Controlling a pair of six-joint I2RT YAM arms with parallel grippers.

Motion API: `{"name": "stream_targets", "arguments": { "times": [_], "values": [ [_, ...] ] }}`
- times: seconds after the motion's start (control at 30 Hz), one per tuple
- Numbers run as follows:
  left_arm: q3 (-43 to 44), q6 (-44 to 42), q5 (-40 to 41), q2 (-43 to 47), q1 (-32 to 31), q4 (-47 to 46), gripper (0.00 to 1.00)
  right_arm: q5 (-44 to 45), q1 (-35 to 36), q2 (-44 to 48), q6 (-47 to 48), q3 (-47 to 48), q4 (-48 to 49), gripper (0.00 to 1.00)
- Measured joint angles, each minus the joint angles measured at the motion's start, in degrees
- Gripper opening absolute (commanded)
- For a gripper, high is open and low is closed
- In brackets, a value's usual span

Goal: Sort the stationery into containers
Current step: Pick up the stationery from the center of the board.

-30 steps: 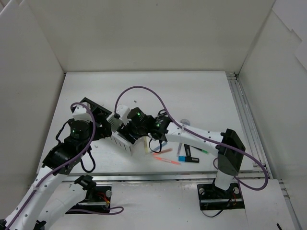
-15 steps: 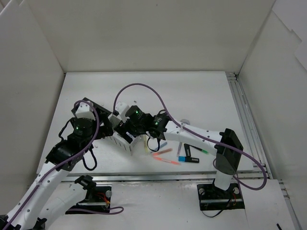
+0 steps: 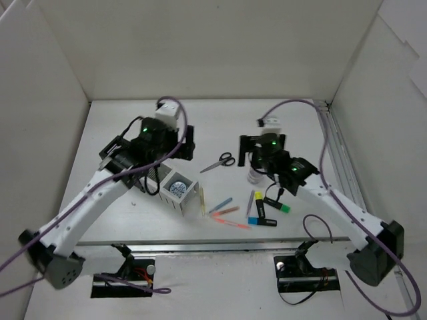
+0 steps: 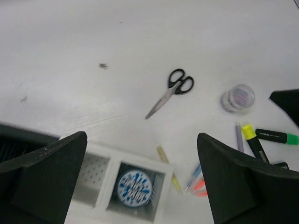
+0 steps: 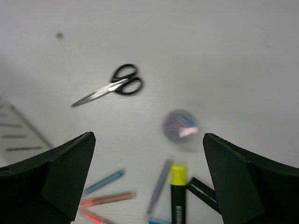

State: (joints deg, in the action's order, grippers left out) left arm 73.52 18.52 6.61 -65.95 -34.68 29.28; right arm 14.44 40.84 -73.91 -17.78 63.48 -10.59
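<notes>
- Left claw (image 4: 141, 136) is hanging wide open with nothing in it, looking down on the near end of the organiser (image 3: 185, 207).
- The blue roll (image 4: 134, 186) is lying flat inside the organiser's end white box.
- The scissors (image 3: 218, 162) are lying closed on the worktop (image 3: 293, 127) between the two arms, well apart from the organiser.
- Right claw (image 5: 148, 136) is gaping open too, gripping nothing, hovering above the little clear jar (image 5: 181, 126), which is sitting upright on the worktop.
- The yellow highlighter (image 3: 258, 200), green highlighter (image 3: 280, 207) and blue highlighter (image 3: 261, 221) are lying in a loose bunch just on the near side of the jar.
- A blue pen (image 3: 222, 202) and orange pens (image 3: 228, 212) are lying between the highlighters and the organiser, and a yellow pen (image 3: 202, 200) is lying right beside the organiser's wall.
</notes>
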Motion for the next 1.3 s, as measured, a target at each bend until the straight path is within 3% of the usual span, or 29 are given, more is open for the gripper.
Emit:
{"name": "stream_targets", "arguments": {
  "times": [0.1, 0.27, 0.53, 0.97, 1.13, 1.17, 1.2, 1.3],
  "values": [
    [8.57, -3.17, -2.58, -13.09, -4.92, -2.16, 1.00, 4.42, -10.40, 11.98, -8.24, -10.10, -2.89, 0.98],
    [21.90, -7.50, -7.58, -35.89, -11.06, -1.79, 0.99, 7.26, -21.55, 24.48, -16.41, -19.56, -11.58, 0.98],
    [40.65, -12.04, -10.84, -59.34, -17.03, 2.29, 1.00, 5.97, -33.11, 29.38, -17.90, -21.51, -17.81, 0.98],
    [47.15, -12.39, -15.23, -69.13, -18.16, 2.73, 0.99, 1.11, -37.09, 27.32, -15.13, -22.95, -18.78, 0.98],
    [48.41, -11.63, -15.17, -72.02, -18.08, 2.14, 0.81, 1.11, -37.11, 28.89, -14.93, -23.10, -18.80, 0.98],
    [48.52, -11.39, -15.08, -72.50, -18.08, 1.97, 0.70, 1.11, -37.11, 29.33, -14.82, -23.12, -18.86, 0.98],
    [48.52, -11.02, -14.93, -72.87, -18.08, 1.79, 0.66, 1.14, -37.11, 29.66, -14.69, -23.12, -18.86, 0.98],
    [48.52, -10.21, -14.25, -73.35, -18.08, 1.51, 0.60, 1.11, -37.11, 29.99, -14.01, -23.12, -18.86, 0.98]
  ]
}}
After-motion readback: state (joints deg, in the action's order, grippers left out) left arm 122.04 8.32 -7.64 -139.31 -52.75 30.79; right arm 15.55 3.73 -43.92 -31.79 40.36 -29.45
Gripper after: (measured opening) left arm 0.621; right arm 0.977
